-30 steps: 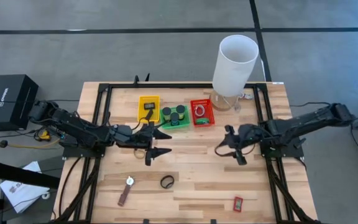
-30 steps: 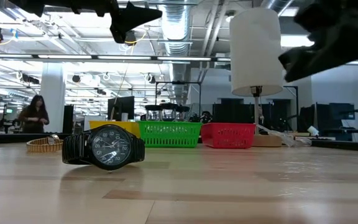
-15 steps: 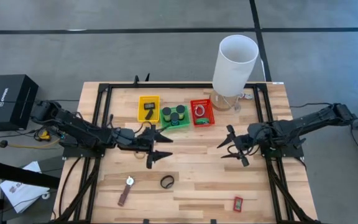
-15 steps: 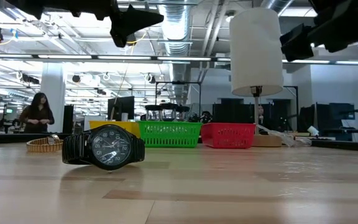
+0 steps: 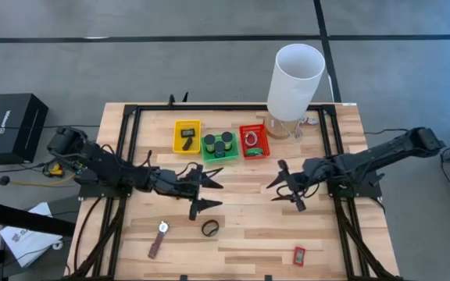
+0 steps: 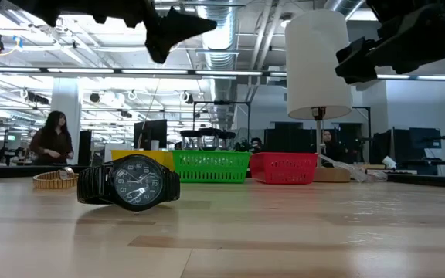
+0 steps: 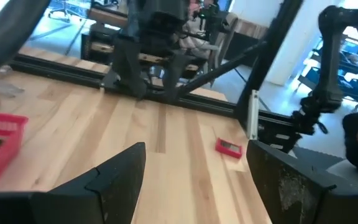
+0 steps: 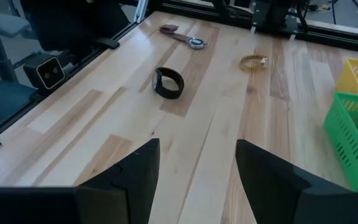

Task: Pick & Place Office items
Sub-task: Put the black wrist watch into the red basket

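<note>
Both grippers hover open above the table's middle and touch nothing. My left gripper is left of centre, just beyond a black wristwatch that lies on its side. My right gripper is right of centre. A brown-strap watch lies flat at the near left, and a small red rectangle at the near right. A gold bracelet watch lies near the left arm. Dark cylinders stand in the green tray.
Yellow, green and red trays sit in a row at the table's far side. A tall white cylinder stands at the far right. A black frame runs along the table's left, far and right edges. People show in the room behind.
My left gripper has moved toward the table's right and near edges and sunk a little, coming closer to the black wristwatch. My right gripper has tipped its fingers up, nearer to level, while staying in about the same place. Nothing on the table has moved.
</note>
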